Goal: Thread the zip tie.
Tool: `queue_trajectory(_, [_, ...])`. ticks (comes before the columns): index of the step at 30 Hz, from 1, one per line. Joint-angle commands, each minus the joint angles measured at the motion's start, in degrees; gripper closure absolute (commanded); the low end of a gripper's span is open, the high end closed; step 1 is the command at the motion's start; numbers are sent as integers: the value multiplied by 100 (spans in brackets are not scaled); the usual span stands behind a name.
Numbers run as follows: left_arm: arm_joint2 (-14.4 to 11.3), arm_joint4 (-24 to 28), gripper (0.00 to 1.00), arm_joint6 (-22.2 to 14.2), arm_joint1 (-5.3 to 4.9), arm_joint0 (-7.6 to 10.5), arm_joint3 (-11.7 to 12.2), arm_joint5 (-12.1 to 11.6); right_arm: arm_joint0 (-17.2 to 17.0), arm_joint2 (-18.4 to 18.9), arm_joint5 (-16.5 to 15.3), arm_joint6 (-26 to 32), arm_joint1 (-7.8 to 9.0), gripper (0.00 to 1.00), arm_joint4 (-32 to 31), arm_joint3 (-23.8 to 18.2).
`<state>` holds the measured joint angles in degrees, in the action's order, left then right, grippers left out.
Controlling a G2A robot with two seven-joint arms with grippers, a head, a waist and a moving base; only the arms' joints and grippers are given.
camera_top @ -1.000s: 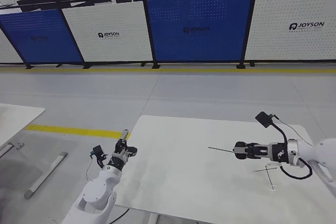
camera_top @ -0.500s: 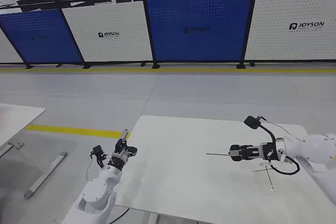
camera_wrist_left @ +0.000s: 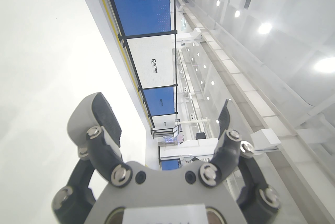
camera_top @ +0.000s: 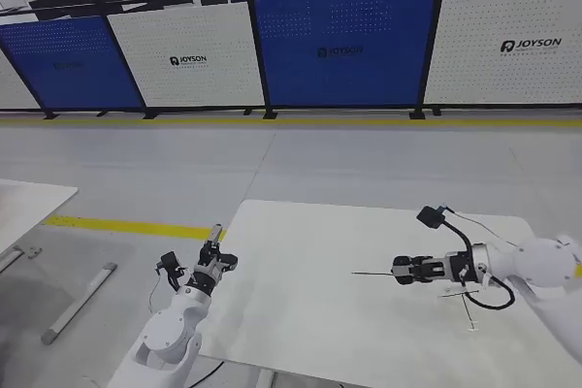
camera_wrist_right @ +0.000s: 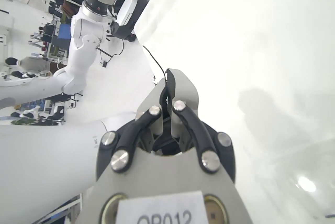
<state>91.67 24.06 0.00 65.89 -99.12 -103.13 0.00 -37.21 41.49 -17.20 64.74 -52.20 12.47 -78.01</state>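
Observation:
A thin black zip tie (camera_top: 373,274) sticks out leftward from my right gripper (camera_top: 398,270), which is shut on its end and hovers over the right half of the white table (camera_top: 301,301). In the right wrist view the zip tie (camera_wrist_right: 154,60) curves out from between the closed fingertips of the gripper (camera_wrist_right: 167,78). My left gripper (camera_top: 213,242) stands at the table's left edge, pointing level toward the far side. Its fingers (camera_wrist_left: 104,115) are spread wide around nothing, so the left gripper (camera_wrist_left: 167,117) is open.
Two more black zip ties (camera_top: 466,303) lie crossed on the table just to the near side and to the right of my right gripper's fingers. Blue and white partition panels (camera_top: 339,58) stand across the floor beyond the table.
My right gripper has carried the zip tie a little to the left and toward the table's near edge. The left arm has stayed where it was.

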Motion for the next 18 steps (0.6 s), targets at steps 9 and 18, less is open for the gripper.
queue_trajectory(9, [0,0,0,0,0,0,0,0,16,-57,49,-587,-21,100,-1388,-281])
queue_trajectory(18, [0,0,0,0,0,0,0,0,16,-57,49,-587,-21,100,-1388,-281])
